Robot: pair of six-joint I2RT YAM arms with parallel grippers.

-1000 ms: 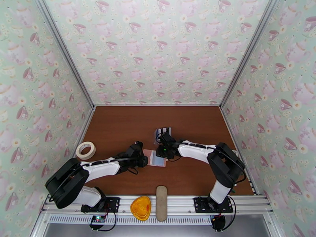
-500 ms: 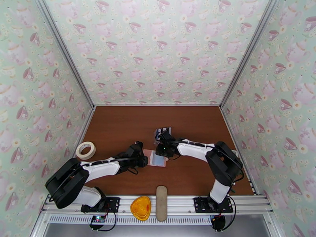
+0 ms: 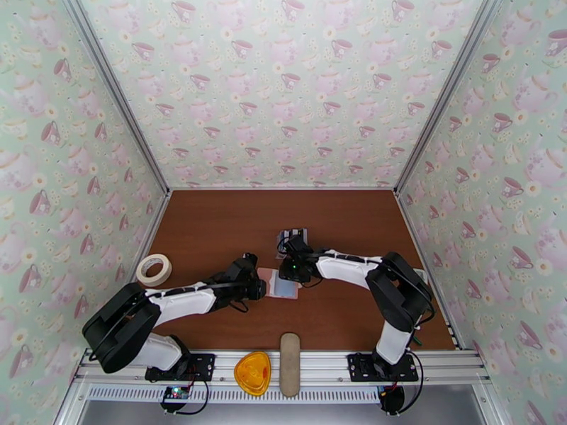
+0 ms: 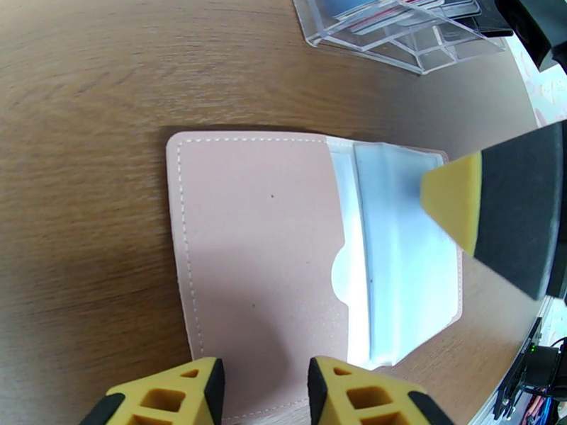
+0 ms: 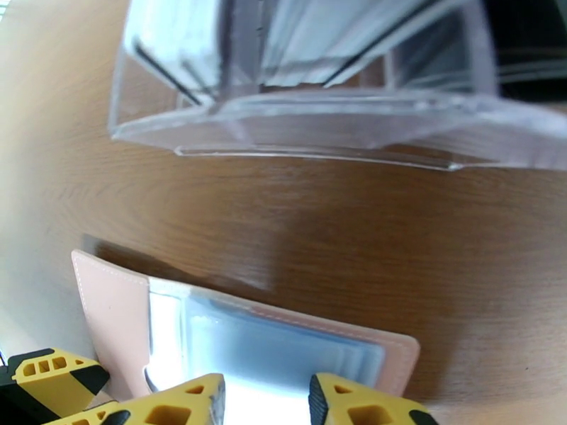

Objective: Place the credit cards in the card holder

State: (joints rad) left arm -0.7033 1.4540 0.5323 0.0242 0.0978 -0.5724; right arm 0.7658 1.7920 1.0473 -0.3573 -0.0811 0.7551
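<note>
Card holder [image 4: 255, 242] lying open between slightly parted, empty left gripper [image 4: 262, 380] and right gripper [image 5: 266, 391]; credit cards [image 3: 293, 234] in far clear rack [image 5: 319, 129], insertion seemingly unstarted.

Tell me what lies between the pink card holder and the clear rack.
Only bare wooden table separates the card holder and the rack, seen in the right wrist view.

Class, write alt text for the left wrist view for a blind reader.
A pale pink card holder lies open on a wooden table, translucent sleeves showing. Yellow fingertips of the left gripper frame its near edge; a clear rack stands beyond.
</note>
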